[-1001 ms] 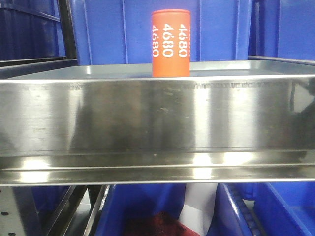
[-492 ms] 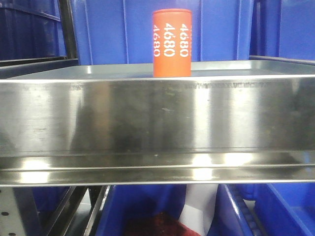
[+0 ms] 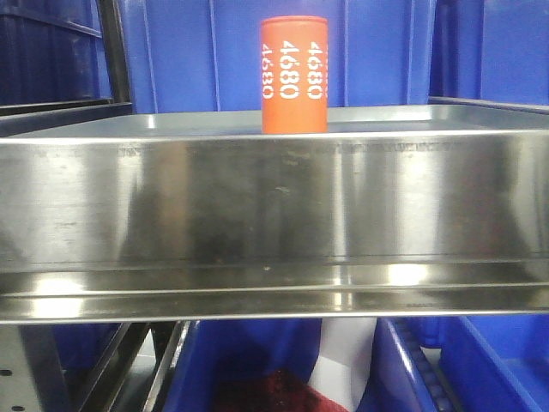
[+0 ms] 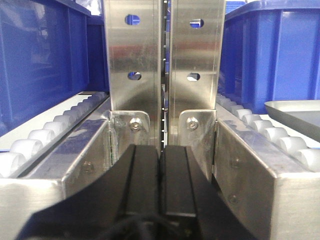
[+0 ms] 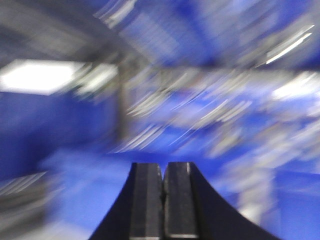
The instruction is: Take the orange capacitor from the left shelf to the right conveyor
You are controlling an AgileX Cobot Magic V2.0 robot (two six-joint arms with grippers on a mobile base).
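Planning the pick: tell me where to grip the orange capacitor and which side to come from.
Probably the upper side wall of the orange capacitor, coming level from the front above the lip of the left shelf: it stands upright, the lip hides its base, blue bins stand behind.

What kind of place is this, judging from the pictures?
Probably a factory or warehouse storage area: a stainless-steel shelf, blue plastic bins around it, and roller tracks beside metal uprights.
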